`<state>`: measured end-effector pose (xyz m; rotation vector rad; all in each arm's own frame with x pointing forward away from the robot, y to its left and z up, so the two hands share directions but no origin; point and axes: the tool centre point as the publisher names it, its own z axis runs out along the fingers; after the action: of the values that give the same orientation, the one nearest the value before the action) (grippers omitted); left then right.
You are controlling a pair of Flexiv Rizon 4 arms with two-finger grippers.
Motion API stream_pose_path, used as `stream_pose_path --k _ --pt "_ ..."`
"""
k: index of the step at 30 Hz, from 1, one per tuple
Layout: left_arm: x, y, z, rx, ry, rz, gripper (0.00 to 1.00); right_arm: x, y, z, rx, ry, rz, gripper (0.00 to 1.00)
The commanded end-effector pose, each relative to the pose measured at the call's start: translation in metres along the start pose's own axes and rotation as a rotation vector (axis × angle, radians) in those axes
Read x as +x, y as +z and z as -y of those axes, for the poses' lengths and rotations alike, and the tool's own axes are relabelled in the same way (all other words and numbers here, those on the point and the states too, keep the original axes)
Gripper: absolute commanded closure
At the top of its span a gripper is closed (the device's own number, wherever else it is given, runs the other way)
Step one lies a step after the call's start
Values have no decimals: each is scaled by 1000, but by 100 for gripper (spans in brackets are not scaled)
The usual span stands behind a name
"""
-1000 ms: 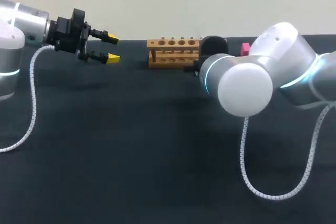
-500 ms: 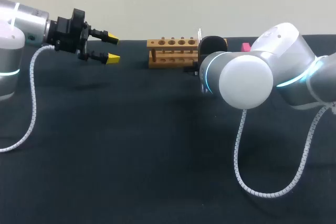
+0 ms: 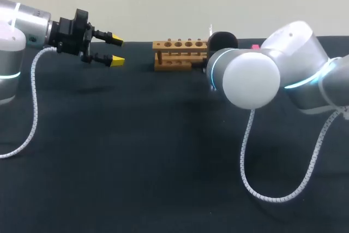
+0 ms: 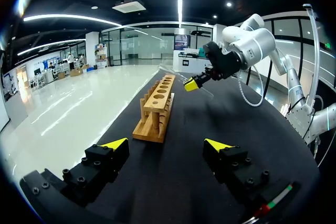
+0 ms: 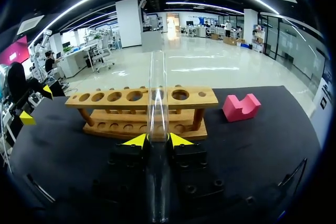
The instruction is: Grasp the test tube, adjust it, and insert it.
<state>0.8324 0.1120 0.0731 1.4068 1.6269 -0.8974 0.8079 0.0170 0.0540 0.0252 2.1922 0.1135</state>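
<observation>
A clear glass test tube [image 5: 157, 98] stands between the yellow tips of my right gripper [image 5: 156, 140], which is shut on it. Just beyond it is the wooden rack [image 5: 142, 109] with a row of holes along its top. In the head view the rack [image 3: 179, 54] sits at the table's far middle. Only the tube's top [image 3: 210, 29] shows there, above my right arm's wrist, and the elbow hides the gripper. My left gripper [image 3: 115, 51] hovers open and empty to the left of the rack. From the left wrist, the rack [image 4: 156, 106] lies ahead of the open gripper [image 4: 165, 146].
A pink notched block [image 5: 240, 107] lies on the black table [image 3: 136, 151] to the right of the rack, partly hidden in the head view [image 3: 254, 47]. My right arm's large elbow [image 3: 251, 77] and its white cable [image 3: 272, 195] hang over the table's right half.
My right arm has shifted only slightly, with the tube's top still in sight beside the rack's right end. The left arm has stayed still.
</observation>
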Motion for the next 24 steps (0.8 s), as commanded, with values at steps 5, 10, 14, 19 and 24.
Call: stream_pose_path --k 5,10,14,19,24 --pt "1 0 -1 1 3 2 0 -8 -8 2 35 -3 -23 100" --pt "1 0 -1 1 3 2 0 -14 0 2 34 -5 -28 100" --pt "1 0 -1 1 3 2 0 -17 6 2 32 -5 -28 100" --pt "1 0 -1 1 3 2 0 -15 12 0 28 -3 -37 100" --pt "1 0 -1 1 3 2 0 -13 17 -3 27 4 -48 100"
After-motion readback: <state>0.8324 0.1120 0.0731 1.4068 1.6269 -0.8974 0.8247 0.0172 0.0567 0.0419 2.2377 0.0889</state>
